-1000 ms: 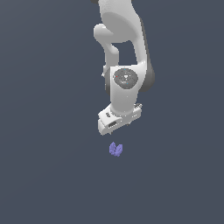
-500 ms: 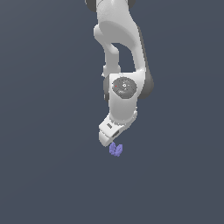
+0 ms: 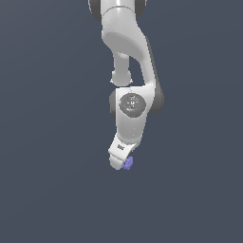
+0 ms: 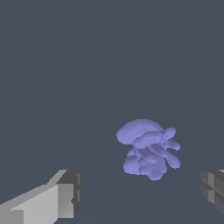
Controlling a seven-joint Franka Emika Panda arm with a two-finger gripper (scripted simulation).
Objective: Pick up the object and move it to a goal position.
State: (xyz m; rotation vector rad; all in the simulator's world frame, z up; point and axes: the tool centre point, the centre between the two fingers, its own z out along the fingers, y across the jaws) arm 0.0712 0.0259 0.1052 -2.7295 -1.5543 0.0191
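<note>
The object [image 4: 148,151] is a small purple-blue lumpy clump lying on the dark grey floor. In the wrist view it sits between my two fingertips, closer to the dark-padded one at the frame edge [image 4: 213,189] than to the other [image 4: 65,194]. My gripper [image 4: 140,194] is open, with a wide gap and nothing touching the pads. In the exterior view the white hand [image 3: 121,156] has come down over the object [image 3: 127,163], which peeks out beside its lower end; the fingers are hidden there.
The white arm [image 3: 128,57] rises from the hand to the upper edge of the exterior view. A plain dark grey floor [image 3: 47,190] surrounds the object on all sides.
The hand has dropped and turned, moving from above the object to right at it. The object has not moved.
</note>
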